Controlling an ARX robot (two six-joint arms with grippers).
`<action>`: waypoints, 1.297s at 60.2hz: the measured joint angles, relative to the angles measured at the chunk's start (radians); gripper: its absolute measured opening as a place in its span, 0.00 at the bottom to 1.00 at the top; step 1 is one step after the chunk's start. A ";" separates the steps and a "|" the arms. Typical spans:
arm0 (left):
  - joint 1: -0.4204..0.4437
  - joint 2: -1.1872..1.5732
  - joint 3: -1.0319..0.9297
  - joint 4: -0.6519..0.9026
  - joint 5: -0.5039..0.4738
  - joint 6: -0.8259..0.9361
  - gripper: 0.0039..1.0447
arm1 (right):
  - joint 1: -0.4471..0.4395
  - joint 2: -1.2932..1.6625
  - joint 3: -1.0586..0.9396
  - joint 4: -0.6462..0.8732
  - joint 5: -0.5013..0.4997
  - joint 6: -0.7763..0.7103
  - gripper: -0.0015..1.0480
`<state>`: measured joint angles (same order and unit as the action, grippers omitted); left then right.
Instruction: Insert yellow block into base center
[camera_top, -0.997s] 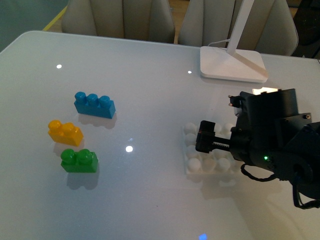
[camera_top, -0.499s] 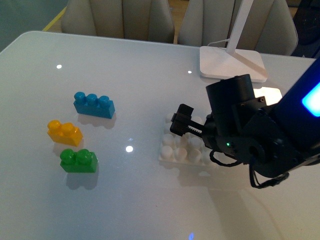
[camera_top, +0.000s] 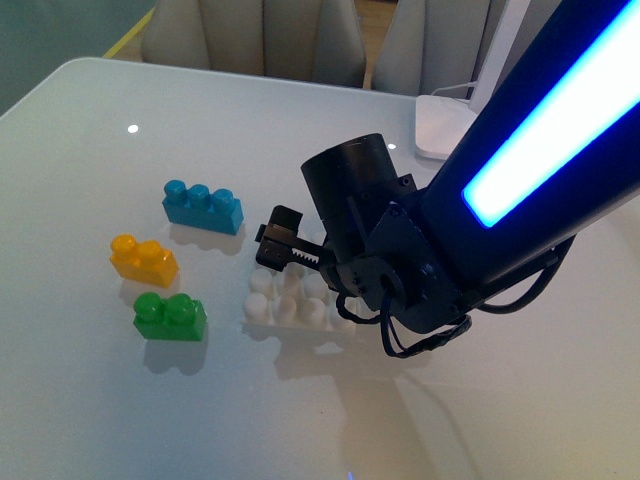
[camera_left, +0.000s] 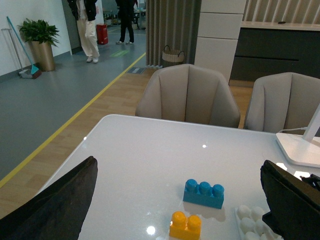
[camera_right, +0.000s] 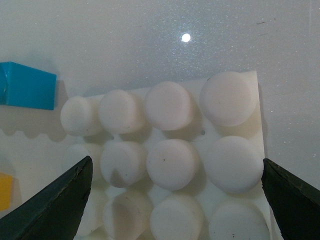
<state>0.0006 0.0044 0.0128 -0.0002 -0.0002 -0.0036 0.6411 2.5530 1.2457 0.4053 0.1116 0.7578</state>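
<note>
The yellow block (camera_top: 143, 259) lies on the white table left of centre, between a blue three-stud brick (camera_top: 203, 207) and a green two-stud brick (camera_top: 169, 316). The white studded base (camera_top: 285, 305) lies flat just right of the bricks. My right gripper (camera_top: 285, 258) is open at the base; in the right wrist view the base (camera_right: 170, 150) fills the space between the dark fingers (camera_right: 55, 205). My left gripper (camera_left: 177, 200) is open and empty above the table's near left side; its view shows the yellow block (camera_left: 185, 225), the blue brick (camera_left: 203, 193) and the base's corner (camera_left: 248, 220).
A white lamp foot (camera_top: 447, 125) stands at the back right, partly behind my right arm with its lit blue strip (camera_top: 560, 110). Beige chairs (camera_left: 187, 95) stand beyond the table's far edge.
My right gripper has slid the base to the left across the table, from the right side to close beside the three bricks. The bricks have stayed in place.
</note>
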 joint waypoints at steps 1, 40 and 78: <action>0.000 0.000 0.000 0.000 0.000 0.000 0.93 | 0.000 0.001 0.002 -0.002 0.000 0.003 0.92; 0.000 0.000 0.000 0.000 0.000 0.000 0.93 | -0.032 -0.044 -0.066 0.064 -0.121 0.007 0.92; 0.000 0.000 0.000 0.000 0.000 0.000 0.93 | -0.257 -0.312 -0.375 0.169 -0.303 0.005 0.92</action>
<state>0.0006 0.0044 0.0128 -0.0002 -0.0002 -0.0036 0.3843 2.2414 0.8707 0.5747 -0.1913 0.7624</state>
